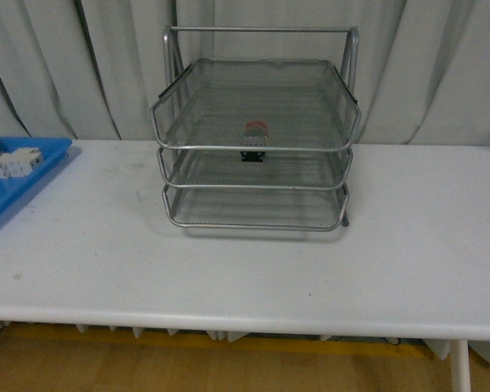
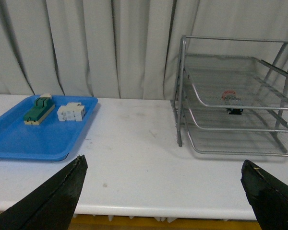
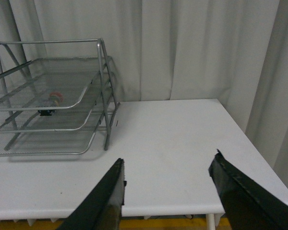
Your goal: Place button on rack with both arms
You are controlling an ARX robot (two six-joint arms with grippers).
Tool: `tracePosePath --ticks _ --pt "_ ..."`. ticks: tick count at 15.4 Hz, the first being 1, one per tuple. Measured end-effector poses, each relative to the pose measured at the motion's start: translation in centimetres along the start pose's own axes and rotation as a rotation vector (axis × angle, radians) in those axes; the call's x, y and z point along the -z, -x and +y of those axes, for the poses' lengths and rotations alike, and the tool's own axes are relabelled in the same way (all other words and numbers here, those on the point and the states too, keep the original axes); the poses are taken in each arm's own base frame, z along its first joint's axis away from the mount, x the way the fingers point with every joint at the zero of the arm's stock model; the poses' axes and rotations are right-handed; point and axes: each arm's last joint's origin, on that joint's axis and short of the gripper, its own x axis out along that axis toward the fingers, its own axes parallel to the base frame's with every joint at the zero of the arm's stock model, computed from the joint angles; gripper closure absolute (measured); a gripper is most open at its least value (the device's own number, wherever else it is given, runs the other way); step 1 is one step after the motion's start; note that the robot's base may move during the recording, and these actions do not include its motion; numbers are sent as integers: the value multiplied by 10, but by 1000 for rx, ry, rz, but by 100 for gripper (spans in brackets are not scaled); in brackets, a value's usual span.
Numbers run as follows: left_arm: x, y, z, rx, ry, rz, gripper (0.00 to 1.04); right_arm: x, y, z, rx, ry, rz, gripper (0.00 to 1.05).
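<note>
The silver wire-mesh rack (image 1: 253, 147) stands at the back middle of the white table. The button (image 1: 256, 132), red cap on a black body, sits inside the rack and shows through the mesh. It looks to be at the level of the upper two trays, but I cannot tell which tray. It also shows in the left wrist view (image 2: 230, 98) and the right wrist view (image 3: 52, 101). My left gripper (image 2: 163, 163) is open and empty, near the table's front edge, well short of the rack (image 2: 235, 96). My right gripper (image 3: 168, 158) is open and empty, to the right of the rack (image 3: 48, 96). Neither arm shows in the front view.
A flat blue tray (image 1: 33, 175) lies at the table's left edge, also seen in the left wrist view (image 2: 19, 139). It holds a green-and-cream block (image 2: 38, 110) and a white blocky part (image 2: 70, 112). Grey curtains hang behind. The table's right edge (image 3: 259, 158) is near the right gripper.
</note>
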Motion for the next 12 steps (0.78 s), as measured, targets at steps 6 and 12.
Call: tracePosePath --ticks 6,12 --pt "0 0 0 0 0 0 7 0 0 0 0 0 0 6" --pt "0 0 0 0 0 0 7 0 0 0 0 0 0 6"
